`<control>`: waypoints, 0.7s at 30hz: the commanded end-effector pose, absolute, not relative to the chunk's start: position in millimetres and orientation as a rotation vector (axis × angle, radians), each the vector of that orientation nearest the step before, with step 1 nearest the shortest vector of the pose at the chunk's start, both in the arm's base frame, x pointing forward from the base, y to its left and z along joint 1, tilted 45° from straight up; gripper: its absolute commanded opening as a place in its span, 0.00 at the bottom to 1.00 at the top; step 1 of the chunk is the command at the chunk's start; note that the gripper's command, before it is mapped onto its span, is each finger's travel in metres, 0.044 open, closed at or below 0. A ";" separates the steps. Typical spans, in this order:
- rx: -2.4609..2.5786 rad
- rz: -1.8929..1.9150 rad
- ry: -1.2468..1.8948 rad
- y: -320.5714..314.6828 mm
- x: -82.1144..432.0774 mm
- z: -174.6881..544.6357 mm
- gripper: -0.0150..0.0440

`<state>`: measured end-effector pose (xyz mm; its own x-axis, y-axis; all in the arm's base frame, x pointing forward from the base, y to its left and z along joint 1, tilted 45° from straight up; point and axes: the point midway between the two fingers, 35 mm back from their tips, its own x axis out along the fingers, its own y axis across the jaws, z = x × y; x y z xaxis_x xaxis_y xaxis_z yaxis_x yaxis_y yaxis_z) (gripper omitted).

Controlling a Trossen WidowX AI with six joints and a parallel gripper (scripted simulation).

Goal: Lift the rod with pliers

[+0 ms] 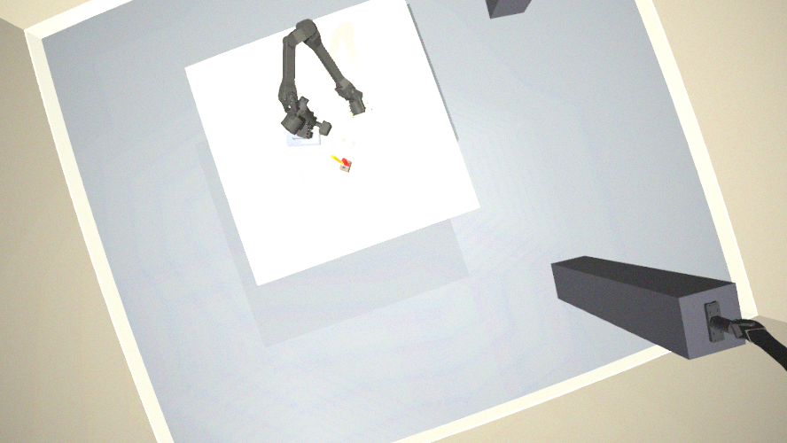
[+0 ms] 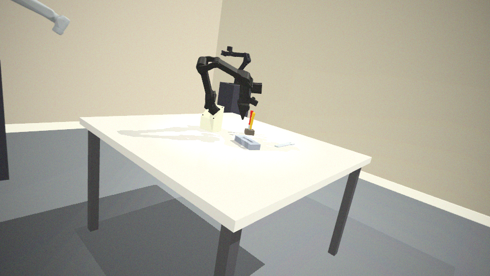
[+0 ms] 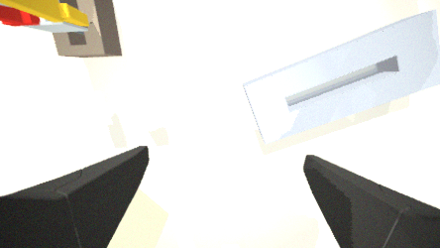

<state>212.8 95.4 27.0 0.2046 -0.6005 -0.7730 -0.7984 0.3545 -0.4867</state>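
On the tabletop point(image 1: 330, 230) point(image 2: 191, 160) point(image 3: 198, 50), the locking pliers point(image 1: 336, 159) point(image 2: 253, 120) point(image 3: 40, 9) stand handles up in the holster point(image 1: 345, 167) point(image 2: 249, 132) point(image 3: 110, 35), which in the exterior view lies behind the slotted block point(image 1: 302, 142) point(image 2: 251, 144) point(image 3: 268, 99) and right of the arm's mount point(image 2: 211, 123). A flat, slender piece point(image 2: 284, 144) lies right of the block there, apart from it. In the wrist view the block is on the right, its slot point(image 3: 337, 85) running lengthwise along the top, with the holster at the upper left.
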 end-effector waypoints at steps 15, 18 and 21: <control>-1.478 0.221 1.524 95.0 172.4 17.0 1.00; -1.478 0.222 1.524 96.1 155.1 11.1 1.00; -1.477 0.223 1.525 97.2 137.7 5.2 1.00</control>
